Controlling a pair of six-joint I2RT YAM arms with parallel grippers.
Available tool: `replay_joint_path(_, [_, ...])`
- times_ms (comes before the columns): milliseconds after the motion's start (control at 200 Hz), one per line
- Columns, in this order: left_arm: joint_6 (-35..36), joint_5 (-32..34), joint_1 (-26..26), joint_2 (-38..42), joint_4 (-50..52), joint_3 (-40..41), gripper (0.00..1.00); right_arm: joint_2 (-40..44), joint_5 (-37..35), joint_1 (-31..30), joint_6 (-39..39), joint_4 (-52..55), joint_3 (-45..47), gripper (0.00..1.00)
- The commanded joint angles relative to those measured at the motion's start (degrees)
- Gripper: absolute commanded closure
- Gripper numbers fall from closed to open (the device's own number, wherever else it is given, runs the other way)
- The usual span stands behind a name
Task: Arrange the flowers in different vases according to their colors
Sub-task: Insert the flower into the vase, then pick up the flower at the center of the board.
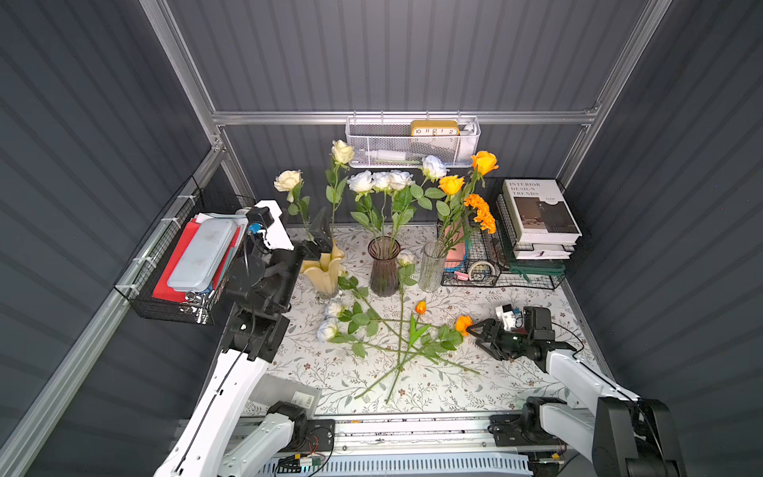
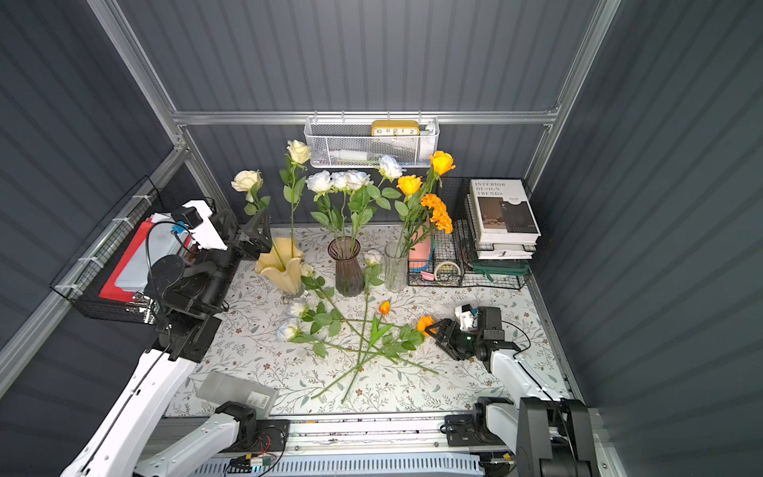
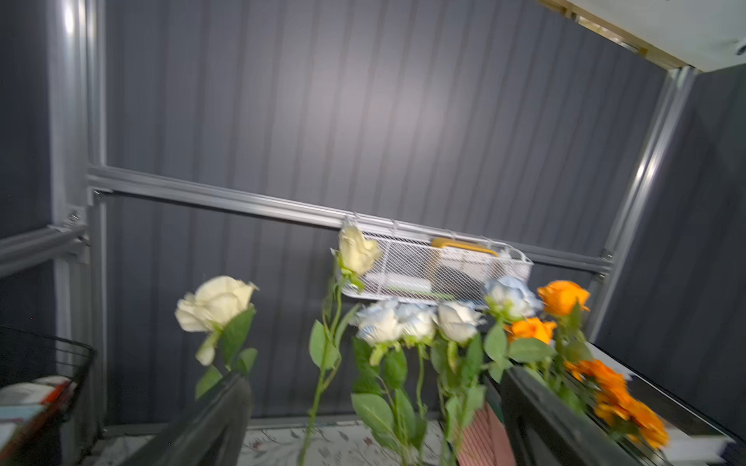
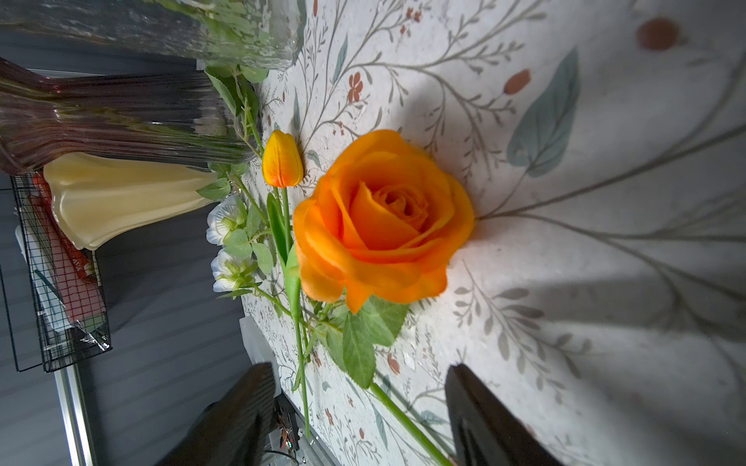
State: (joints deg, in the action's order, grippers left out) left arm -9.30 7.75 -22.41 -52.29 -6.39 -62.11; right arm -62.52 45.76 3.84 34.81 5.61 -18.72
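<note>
Two cream roses stand in the pale yellow vase. My left gripper hovers open high above that vase's rim, with a cream rose stem loose between its fingers. White roses fill the purple vase. Orange roses and marigolds fill the clear vase. White roses, a cream rose, an orange tulip and an orange rose lie on the tablecloth. My right gripper is open, low, astride that rose's stem.
A black wire basket with red folders hangs at the left. Another wire basket at the back right holds books and a tape roll. A white mesh basket with a clock hangs on the back rail. A clear box lies front left.
</note>
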Motion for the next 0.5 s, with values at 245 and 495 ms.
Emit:
replay_joint_path(245, [-15.4,-2.4,-15.1,-20.0,30.5,1.5,0.11,1.0,-1.2,-0.3,-1.4,1.3,-0.7,0.28])
replay_joint_path(495, [-16.4,-3.8,-17.2,-27.8,26.7,1.9,0.2,1.1,-1.3,-0.3,-1.4,1.3,-0.6,0.28])
